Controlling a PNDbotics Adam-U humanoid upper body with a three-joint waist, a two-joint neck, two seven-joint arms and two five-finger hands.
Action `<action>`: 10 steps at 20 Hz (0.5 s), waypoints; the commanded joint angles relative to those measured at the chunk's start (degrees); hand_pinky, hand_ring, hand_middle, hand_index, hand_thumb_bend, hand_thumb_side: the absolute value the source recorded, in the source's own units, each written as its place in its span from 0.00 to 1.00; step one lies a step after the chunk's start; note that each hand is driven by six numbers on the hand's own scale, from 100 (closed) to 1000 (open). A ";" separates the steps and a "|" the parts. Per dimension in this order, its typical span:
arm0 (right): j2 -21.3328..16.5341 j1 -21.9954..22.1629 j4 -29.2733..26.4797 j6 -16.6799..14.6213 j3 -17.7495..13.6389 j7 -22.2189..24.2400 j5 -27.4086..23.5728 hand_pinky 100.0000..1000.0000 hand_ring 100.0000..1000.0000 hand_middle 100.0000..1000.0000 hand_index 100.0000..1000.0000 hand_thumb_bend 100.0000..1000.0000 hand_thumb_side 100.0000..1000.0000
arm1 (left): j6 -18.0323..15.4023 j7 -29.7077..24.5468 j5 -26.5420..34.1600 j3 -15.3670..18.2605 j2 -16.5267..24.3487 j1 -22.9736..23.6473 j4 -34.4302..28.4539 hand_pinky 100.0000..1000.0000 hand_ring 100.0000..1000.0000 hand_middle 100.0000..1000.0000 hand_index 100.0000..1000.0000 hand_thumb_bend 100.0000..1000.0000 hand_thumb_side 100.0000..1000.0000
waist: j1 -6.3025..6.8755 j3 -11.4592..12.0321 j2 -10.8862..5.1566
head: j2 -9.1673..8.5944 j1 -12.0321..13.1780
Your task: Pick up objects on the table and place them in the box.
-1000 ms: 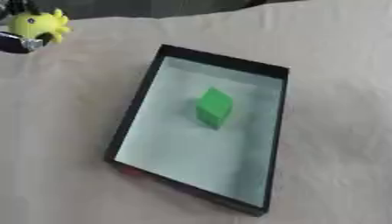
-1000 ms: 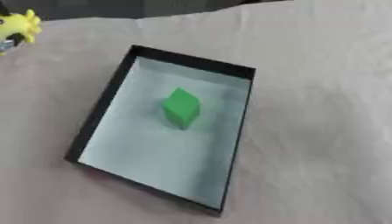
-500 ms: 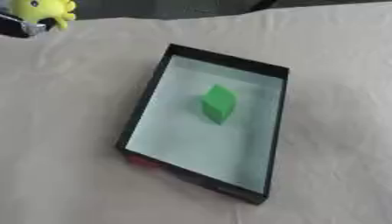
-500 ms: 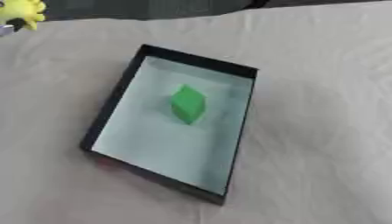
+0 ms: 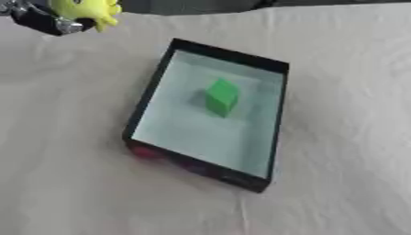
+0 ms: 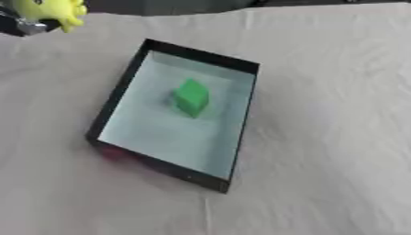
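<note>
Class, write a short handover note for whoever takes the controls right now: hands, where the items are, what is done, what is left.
Left hand: at the top-left corner, holding a yellow toy above the cloth-covered table.
Right hand: not in view.
Box: black-walled, mid-table, pale floor.
Done: green block lies inside the box.
Left: bring the yellow toy over the box and release it there.

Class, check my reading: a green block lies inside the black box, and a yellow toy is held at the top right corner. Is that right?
Not quite. The yellow toy is at the top left corner, as the left eye view shows, held by the robot's left hand. The green block does lie inside the black box.
</note>
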 commanded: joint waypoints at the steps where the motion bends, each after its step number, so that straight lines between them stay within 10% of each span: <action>1: -3.51 0.34 0.94 -0.36 -1.59 -0.58 -1.15 1.00 0.94 0.97 0.86 0.00 0.49 | 0.18 -3.22 2.65 -0.72 -1.54 0.47 -4.07 0.43 0.43 0.47 0.52 0.30 0.00 | -0.37 0.68 -2.04 | 0.54 -0.21; 10: -5.15 2.88 2.53 -1.22 -2.18 -0.82 -0.84 1.00 0.94 0.97 0.85 0.00 0.49 | 0.24 -7.03 6.00 -3.57 -5.14 2.20 -9.83 0.44 0.44 0.47 0.52 0.30 0.00 | -0.05 2.80 -4.33 | 0.57 -2.42</action>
